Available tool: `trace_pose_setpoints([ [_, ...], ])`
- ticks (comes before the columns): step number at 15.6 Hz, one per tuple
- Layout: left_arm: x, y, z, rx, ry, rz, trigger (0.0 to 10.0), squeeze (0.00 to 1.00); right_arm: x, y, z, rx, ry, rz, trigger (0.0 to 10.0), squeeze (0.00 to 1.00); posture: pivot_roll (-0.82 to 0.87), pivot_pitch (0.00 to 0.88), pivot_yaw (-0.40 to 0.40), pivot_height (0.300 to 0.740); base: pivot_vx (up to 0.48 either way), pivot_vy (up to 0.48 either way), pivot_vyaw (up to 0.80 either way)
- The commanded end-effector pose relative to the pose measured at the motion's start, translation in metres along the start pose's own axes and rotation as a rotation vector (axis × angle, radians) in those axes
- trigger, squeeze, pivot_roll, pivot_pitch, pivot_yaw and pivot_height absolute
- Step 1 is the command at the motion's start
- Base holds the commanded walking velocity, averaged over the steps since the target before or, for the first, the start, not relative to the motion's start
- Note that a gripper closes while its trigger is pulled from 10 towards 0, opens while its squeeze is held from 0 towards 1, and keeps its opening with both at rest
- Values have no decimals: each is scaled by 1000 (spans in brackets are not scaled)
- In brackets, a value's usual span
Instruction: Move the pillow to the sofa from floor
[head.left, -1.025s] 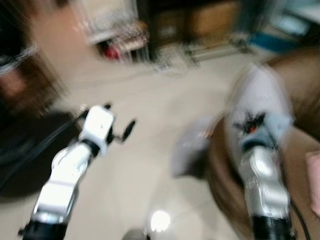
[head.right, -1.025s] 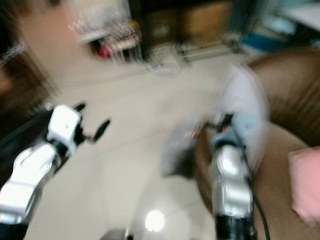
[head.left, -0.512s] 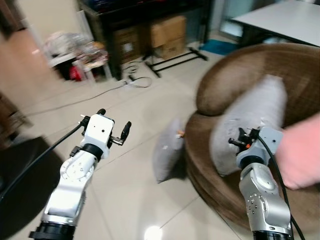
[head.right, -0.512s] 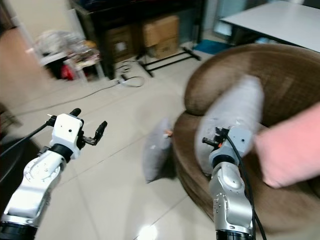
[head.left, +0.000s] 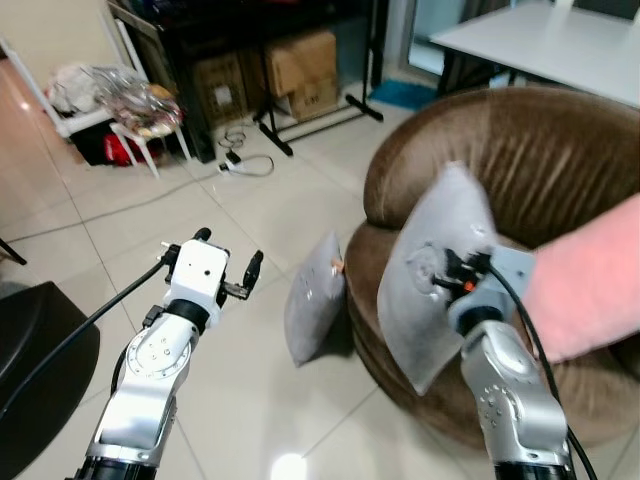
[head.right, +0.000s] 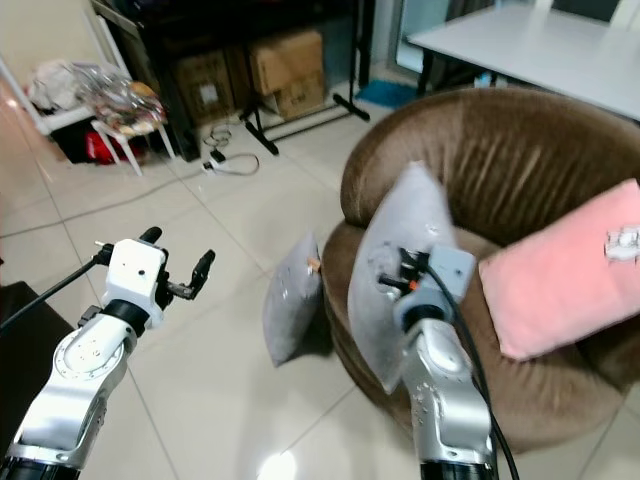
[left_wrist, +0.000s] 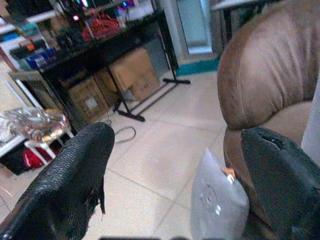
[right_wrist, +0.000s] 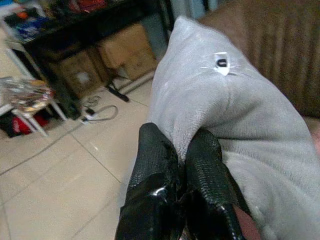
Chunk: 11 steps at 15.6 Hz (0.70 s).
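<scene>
Your right gripper (right_wrist: 176, 150) is pinched tight on a fold of the soft grey square pillow (head.right: 400, 270). The pillow hangs tilted at the front edge of the round brown fuzzy sofa (head.right: 520, 170), not yet lying on the seat. A second grey pillow (head.right: 290, 305) leans on the tiled floor (head.right: 210, 350), touching the sofa's base. A pink pillow (head.right: 570, 265) already rests on the sofa seat. Your left gripper (head.left: 228, 274) is spread wide, holding nothing, well away from the sofa.

If you let go now, the grey pillow could slide off the sofa's front, because most of it hangs outside. The small pinch could also slip.
</scene>
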<state>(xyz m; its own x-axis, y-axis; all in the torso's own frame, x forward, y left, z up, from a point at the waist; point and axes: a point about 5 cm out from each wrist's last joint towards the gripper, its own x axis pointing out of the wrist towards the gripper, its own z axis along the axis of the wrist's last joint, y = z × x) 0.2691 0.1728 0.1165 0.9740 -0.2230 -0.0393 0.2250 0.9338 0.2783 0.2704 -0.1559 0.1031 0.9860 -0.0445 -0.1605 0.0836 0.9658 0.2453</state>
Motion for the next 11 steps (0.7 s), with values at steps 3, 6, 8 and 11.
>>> trace_pose_setpoints([
  [3, 0, 3, 8, 8, -29, -1, 10000, 0, 3, 3, 13, 7, -48, 32, 10000, 0, -47, 0, 47, 740, 439, 0, 0],
  [6, 4, 12, 10, 10, -30, 20, 10000, 0, 9, -1, 15, -5, -52, 13, 10000, 0, -43, 0, 46, 740, 450, 0, -194],
  [8, 7, 12, 11, 10, -34, 15, 10000, 0, 12, -4, 17, -3, -54, -5, 10000, 0, -41, 0, 47, 740, 450, 0, -800],
  [11, 9, 11, 12, 7, -33, 7, 10000, 0, 13, -9, 18, -2, -54, -25, 10000, 0, -44, 0, 52, 740, 452, 0, -800],
])
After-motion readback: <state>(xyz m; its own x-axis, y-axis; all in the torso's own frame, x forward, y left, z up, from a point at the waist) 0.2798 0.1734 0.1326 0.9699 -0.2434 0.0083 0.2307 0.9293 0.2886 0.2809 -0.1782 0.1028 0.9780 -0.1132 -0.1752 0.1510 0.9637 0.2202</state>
